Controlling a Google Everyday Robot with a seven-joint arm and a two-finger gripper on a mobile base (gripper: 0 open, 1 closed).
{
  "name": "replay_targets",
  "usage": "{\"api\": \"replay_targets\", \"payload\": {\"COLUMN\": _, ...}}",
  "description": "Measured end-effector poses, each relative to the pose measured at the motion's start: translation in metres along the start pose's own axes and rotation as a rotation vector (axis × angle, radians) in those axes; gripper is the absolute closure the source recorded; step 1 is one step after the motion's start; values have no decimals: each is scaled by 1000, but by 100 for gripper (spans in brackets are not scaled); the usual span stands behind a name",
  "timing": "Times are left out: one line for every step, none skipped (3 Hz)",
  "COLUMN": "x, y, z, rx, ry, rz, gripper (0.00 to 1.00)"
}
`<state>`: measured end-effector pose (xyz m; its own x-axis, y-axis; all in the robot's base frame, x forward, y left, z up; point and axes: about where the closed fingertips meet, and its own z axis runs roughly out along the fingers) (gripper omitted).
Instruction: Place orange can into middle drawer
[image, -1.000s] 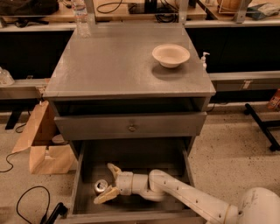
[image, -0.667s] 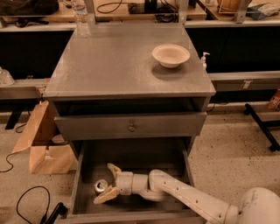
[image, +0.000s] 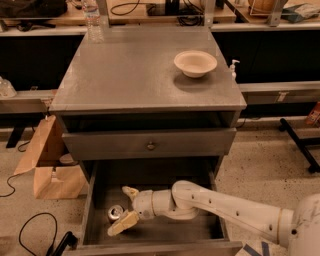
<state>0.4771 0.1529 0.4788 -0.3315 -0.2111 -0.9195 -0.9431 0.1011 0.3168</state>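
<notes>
The middle drawer (image: 100, 200) is pulled out at the bottom of the grey cabinet, a deep grey box with a flat floor. The orange can (image: 115, 213) stands on its floor at the left, silver top up; its side is mostly hidden. My gripper (image: 127, 206) reaches into the drawer from the right on a white arm. Its two cream fingers (image: 123, 223) are spread apart, one behind the can and one in front of it, with the can between them near the tips. I cannot tell whether they touch it.
Above is a shallower drawer front with a round knob (image: 150, 146). On the cabinet top stand a cream bowl (image: 195, 63) and a clear plastic bottle (image: 92, 20). A brown paper bag (image: 50, 165) and black cables (image: 30, 235) lie on the floor at left.
</notes>
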Motion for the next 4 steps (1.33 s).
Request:
{"api": "replay_targets", "payload": {"x": -16, "y": 47, "z": -44, "rx": -20, "ry": 170, "rz": 109, "gripper": 0}}
{"api": "replay_targets", "payload": {"x": -46, "y": 42, "z": -51, "rx": 15, "ry": 182, "rz": 56, "gripper": 0}}
{"api": "replay_targets", "payload": {"x": -50, "y": 38, "z": -59, "rx": 16, "ry": 193, "rz": 64, "gripper": 0}}
{"api": "replay_targets", "payload": {"x": -68, "y": 32, "z": -101, "rx": 45, "ry": 226, "rz": 64, "gripper": 0}}
